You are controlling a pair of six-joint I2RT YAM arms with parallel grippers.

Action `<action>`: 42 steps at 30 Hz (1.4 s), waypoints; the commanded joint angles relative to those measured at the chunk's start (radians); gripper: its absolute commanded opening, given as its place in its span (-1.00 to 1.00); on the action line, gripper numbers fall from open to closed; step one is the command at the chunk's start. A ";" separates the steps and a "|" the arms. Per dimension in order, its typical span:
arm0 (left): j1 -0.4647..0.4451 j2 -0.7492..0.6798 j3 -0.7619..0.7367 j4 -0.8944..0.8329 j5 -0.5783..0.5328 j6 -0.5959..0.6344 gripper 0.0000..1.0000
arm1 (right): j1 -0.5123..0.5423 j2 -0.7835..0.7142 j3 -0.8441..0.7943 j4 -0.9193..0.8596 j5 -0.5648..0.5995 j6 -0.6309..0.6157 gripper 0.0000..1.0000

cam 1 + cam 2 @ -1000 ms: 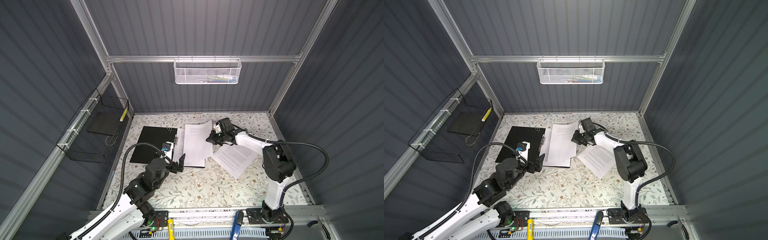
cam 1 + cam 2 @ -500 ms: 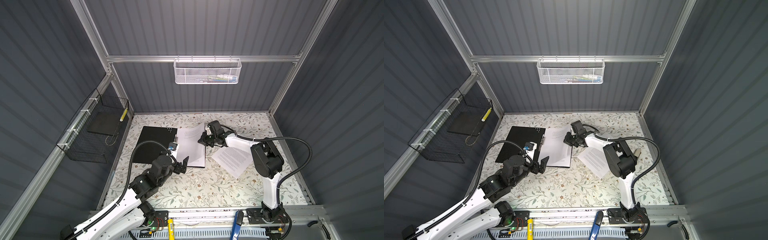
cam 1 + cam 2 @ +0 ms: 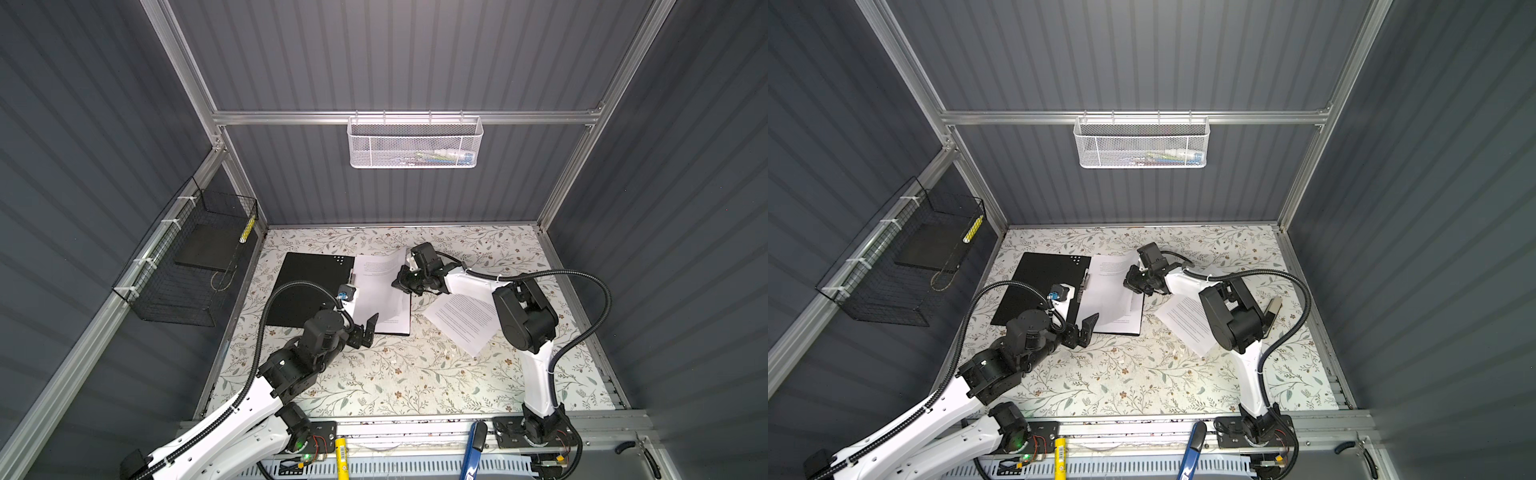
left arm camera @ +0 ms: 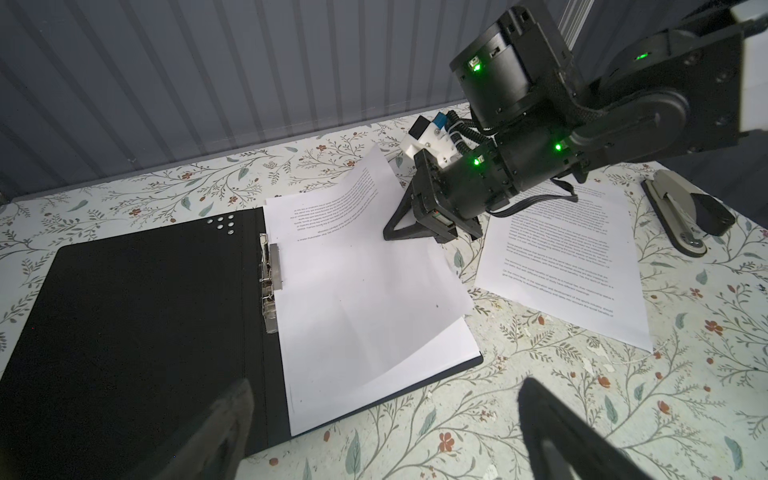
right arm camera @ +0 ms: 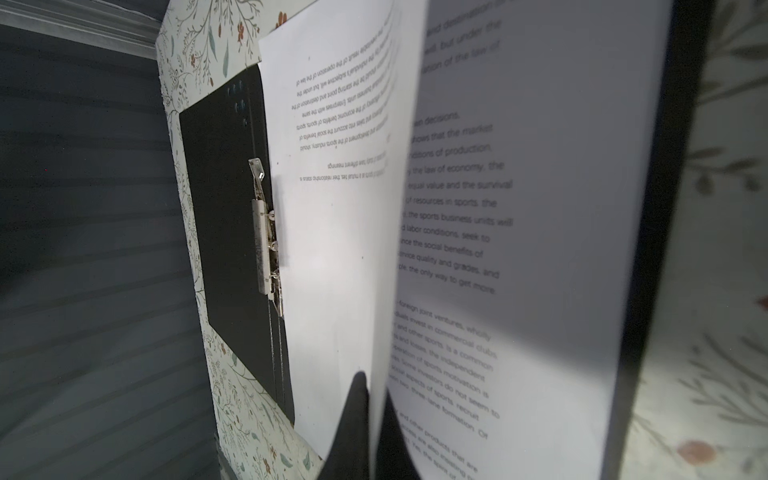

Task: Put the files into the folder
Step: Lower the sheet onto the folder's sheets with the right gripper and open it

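Right wrist view: right fingers (image 5: 356, 411) together, clamped on the free edge of the top sheet (image 5: 340, 232). That sheet is lifted and bowed, with its opposite long edge down beside the spine clip (image 5: 266, 249). Sheet under it (image 5: 519, 232) lies flat on the 3 o'clock half of the folder (image 3: 307, 286), with a dark strip of cover showing past its outer edge.

Both top views: folder open, black inside up, toward 10 o'clock on the surface (image 3: 399, 374), spine and long axis roughly 12–6. Left fingers (image 4: 224, 428) wide apart, holding nothing, over the folder's 6 o'clock edge.

Loose sheet (image 3: 461, 322) flat on the surface at 4 o'clock of the folder, apart from it, long axis about 1–7, partly hidden by the right arm. Stapler-like tool (image 4: 681, 216) just past it at 3.

Open room: bare surface from 5 to 7 o'clock, plus a strip at 12 along the back wall.
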 commanded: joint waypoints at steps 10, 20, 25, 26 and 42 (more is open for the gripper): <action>0.006 0.003 0.036 -0.009 0.027 0.015 0.99 | 0.013 0.032 0.032 -0.004 -0.021 0.011 -1.00; 0.007 0.009 0.036 -0.008 0.034 0.014 0.99 | 0.015 0.038 0.030 -0.012 -0.025 0.004 -1.00; 0.006 0.014 0.037 -0.007 0.040 0.013 1.00 | 0.016 0.032 0.027 -0.019 -0.022 0.000 -1.00; 0.006 0.015 0.037 -0.007 0.043 0.013 0.99 | 0.016 0.033 0.026 -0.018 -0.023 0.001 -1.00; 0.006 0.018 0.037 -0.010 0.050 0.012 0.99 | 0.016 0.028 0.013 -0.014 -0.028 0.004 -0.60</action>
